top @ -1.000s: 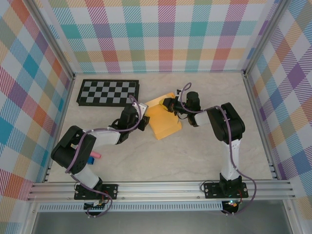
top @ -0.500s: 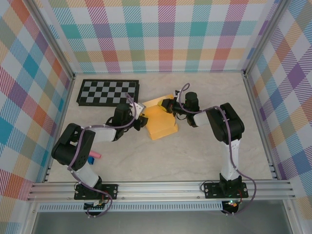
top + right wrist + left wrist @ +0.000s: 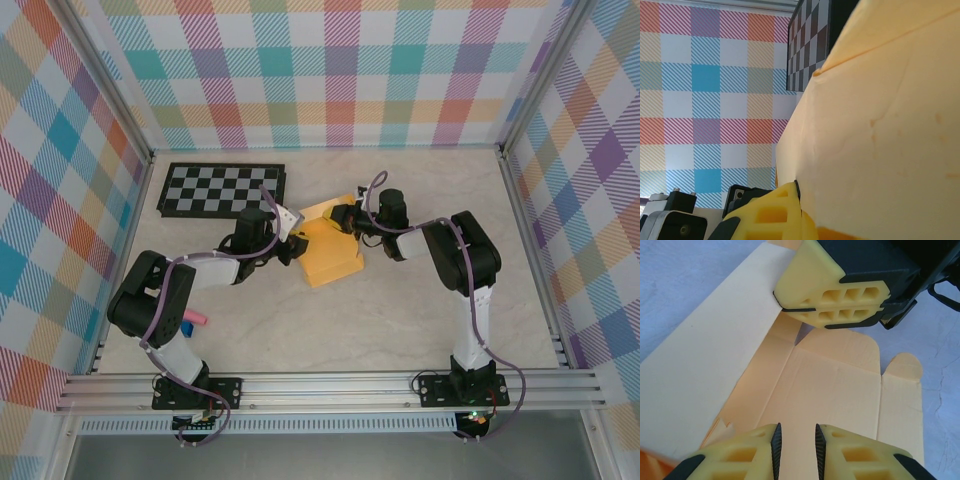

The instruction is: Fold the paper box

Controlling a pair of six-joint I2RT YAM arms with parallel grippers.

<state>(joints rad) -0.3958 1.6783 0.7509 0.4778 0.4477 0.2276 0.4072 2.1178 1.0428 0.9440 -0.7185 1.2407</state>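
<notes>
The paper box is a yellow-orange creased card lying partly folded in the middle of the table. My right gripper is shut on the box's far flap, and holds that flap up. From the left wrist camera I see the right gripper pinching the edge of the raised flap. My left gripper is at the box's left edge. Its jaws stand narrowly open over the inner panel, with nothing between them. One right finger presses against the card.
A black-and-white checkerboard panel lies at the far left, close behind the left arm; it also stands past the card. Small pink and blue pieces lie near the left arm's base. Plaid walls enclose the table.
The left gripper has drawn back a little to the left and toward the far side. The box and the right gripper have shifted slightly to the left.
</notes>
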